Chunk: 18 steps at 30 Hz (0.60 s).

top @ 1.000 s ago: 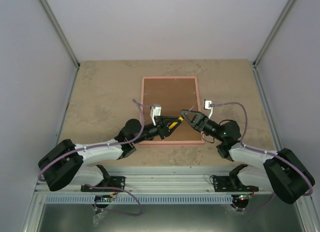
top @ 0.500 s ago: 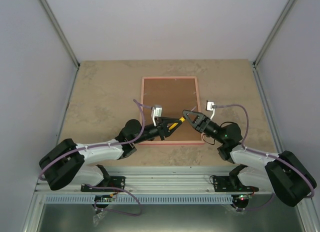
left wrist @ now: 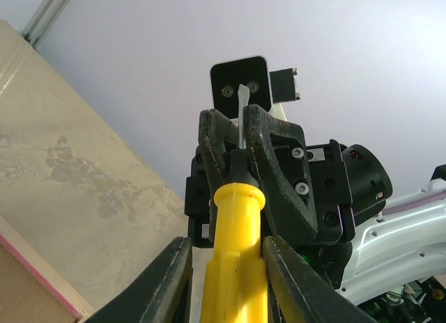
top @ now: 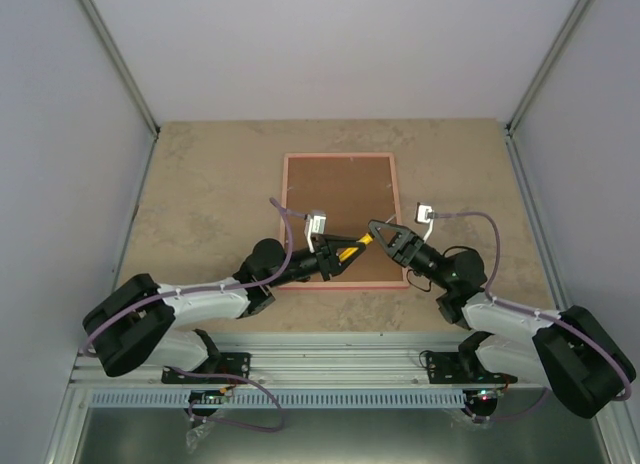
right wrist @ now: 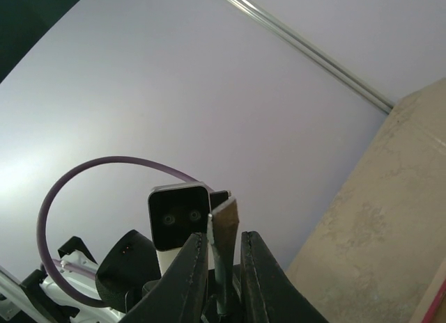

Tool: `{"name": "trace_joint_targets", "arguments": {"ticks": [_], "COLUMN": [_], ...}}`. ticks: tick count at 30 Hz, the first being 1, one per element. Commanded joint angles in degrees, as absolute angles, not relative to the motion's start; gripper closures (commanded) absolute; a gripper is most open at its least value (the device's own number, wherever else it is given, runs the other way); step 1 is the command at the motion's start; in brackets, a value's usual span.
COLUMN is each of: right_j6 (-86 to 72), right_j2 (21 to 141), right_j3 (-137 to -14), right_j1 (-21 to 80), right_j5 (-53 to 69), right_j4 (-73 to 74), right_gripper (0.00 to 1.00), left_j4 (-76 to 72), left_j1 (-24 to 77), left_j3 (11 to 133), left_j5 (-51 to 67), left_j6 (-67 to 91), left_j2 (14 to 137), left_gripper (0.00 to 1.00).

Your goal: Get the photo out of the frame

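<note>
Sharing a screwdriver [top: 352,247] above the pink frame [top: 285,199]

Right gripper [right wrist: 223,238] pinches the flat blade tight. Left gripper [left wrist: 226,257] has fingers either side of the yellow handle; pressing or loose, can't tell. Frame lies back-up on the table [top: 200,184], brown backing board [top: 335,189] showing, photo hidden.

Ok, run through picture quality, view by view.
Top view: soft, even light, no glare, frame sharp. Left wrist: bright wall behind, screwdriver handle fills the foreground, slightly soft. Right wrist: dark corner top left, fingers blurred up close.
</note>
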State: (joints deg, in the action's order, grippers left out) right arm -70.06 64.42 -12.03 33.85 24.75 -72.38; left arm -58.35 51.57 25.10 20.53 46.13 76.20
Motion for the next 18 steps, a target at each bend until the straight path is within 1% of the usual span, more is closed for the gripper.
{"name": "trace_joint_targets", "arguments": {"ticks": [1, 4, 8, 10, 13, 14, 15, 16, 18], "right_j6": [-69.3, -69.2, -69.2, -69.0, -68.4, -68.0, -67.3, -66.4, -63.1], "right_j2": [63.1, 63.4, 63.6, 63.4, 63.1, 62.7, 62.1, 61.4, 59.3], "right_j3": [-11.3, -11.5, -11.5, -11.5, -11.5, -11.6, -11.8, -12.3, -14.0], "right_j1": [33.8, 33.9, 34.0, 34.0, 34.0, 33.9, 33.9, 33.7, 32.8], "right_j5": [23.2, 23.5, 23.6, 23.6, 23.8, 23.8, 23.9, 24.1, 25.0], "right_j4": [-75.1, -75.1, -75.2, -75.2, -74.5, -73.6, -72.0, -70.0, -62.8], "right_gripper": [1.0, 0.99, 1.0, 1.0, 0.99, 0.99, 0.98, 0.93, 0.86], "left_j4": [-60.6, -60.9, -62.4, -63.4, -63.6, -62.5, -60.7, -57.9, -49.0], "left_j1": [51.3, 51.3, 51.4, 51.4, 51.3, 51.3, 51.3, 51.3, 51.3], "left_j3": [25.6, 25.7, 26.1, 26.1, 25.9, 25.8, 25.8, 26.0, 27.1], "left_j5": [21.2, 21.4, 22.2, 22.5, 22.3, 21.8, 20.9, 19.6, 15.4], "left_j6": [46.3, 46.6, 47.5, 48.2, 48.0, 47.4, 46.4, 45.3, 42.2], "left_j2": [76.9, 77.1, 78.1, 78.7, 78.8, 78.4, 77.6, 76.6, 74.0], "left_gripper": [0.7, 0.72, 0.8, 0.85, 0.98, 1.0, 1.0, 1.0, 1.0]}}
